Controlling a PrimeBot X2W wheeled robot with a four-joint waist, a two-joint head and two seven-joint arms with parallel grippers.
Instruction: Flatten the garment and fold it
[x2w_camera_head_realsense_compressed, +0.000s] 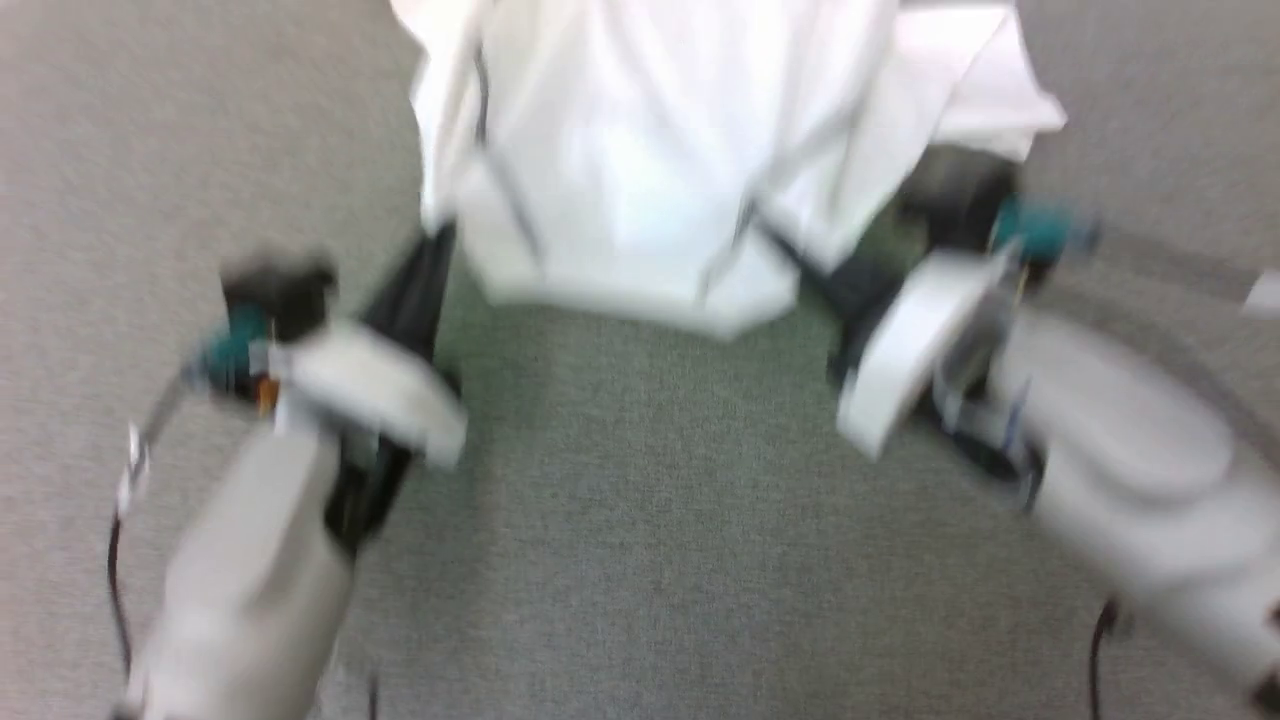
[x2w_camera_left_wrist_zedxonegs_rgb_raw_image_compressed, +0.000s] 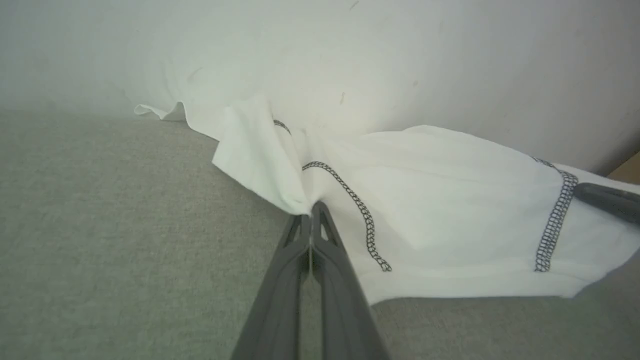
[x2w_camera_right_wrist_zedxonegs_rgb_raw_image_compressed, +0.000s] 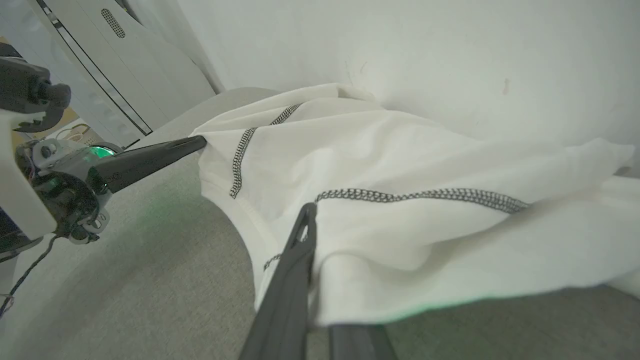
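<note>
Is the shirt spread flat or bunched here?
Bunched: the shirt drapes in folds, seams curving, between the left gripper and right gripper, each shut on its near edge.

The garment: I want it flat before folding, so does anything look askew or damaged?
No damage shows, but the garment is not flat: it bunches into pleats where the left gripper pinches it, and hangs in loose folds between that and the right gripper.
</note>
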